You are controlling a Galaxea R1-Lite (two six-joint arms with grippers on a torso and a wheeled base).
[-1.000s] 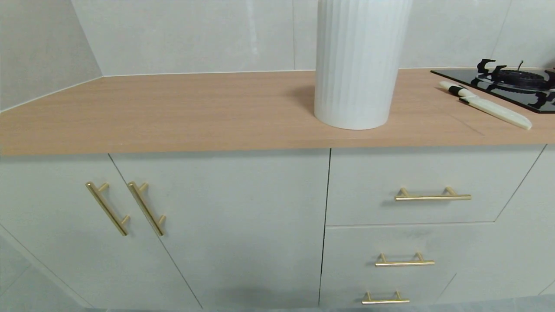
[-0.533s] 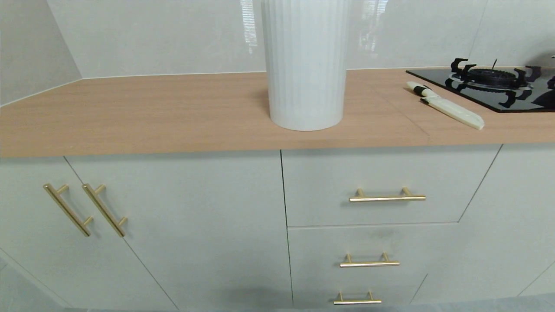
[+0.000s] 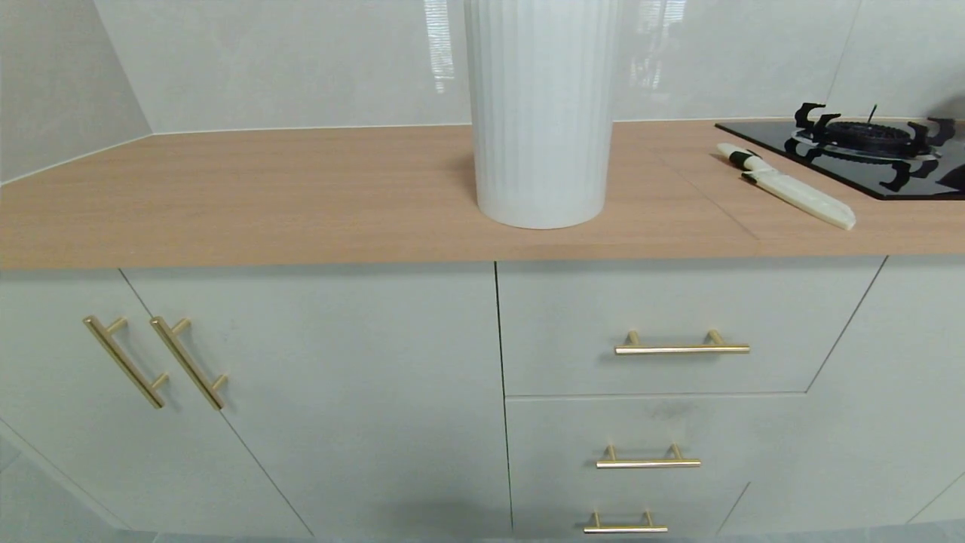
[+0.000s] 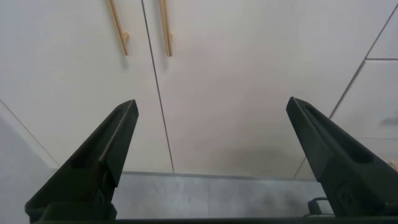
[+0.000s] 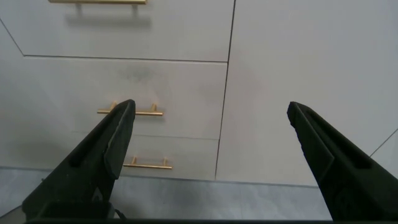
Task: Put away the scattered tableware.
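On the wooden countertop [image 3: 301,196], a tall white ribbed container [image 3: 540,113] stands upright near the front edge, roughly at the middle of the head view, its top cut off by the frame. To its right and well apart from it, a pale knife [image 3: 788,188] with a dark band on its handle lies flat on the wood. Its handle points toward the tiled back wall [image 3: 301,60] and its blade tip points toward the counter's front edge. The knife lies just beside the near corner of a black glass hob [image 3: 867,158], which carries a black burner grate at the far right. Below the counter, pale grey cabinet fronts run across the view. Two doors on the left bear a pair of slanting gold bar handles [image 3: 154,362]. A stack of three drawers sits below the container, each with a level gold handle: top [image 3: 682,348], middle [image 3: 648,462] and lowest [image 3: 625,527]. The left gripper [image 4: 211,107] hangs low in front of the cabinet doors with its two dark fingers spread wide apart, and the two gold door handles [image 4: 143,28] show beyond them, above a strip of grey floor [image 4: 205,193]. The right gripper [image 5: 211,107] is likewise low before the drawer stack, its fingers also spread wide. Beyond them are the middle drawer handle [image 5: 130,112] and the lowest drawer handle [image 5: 146,163].
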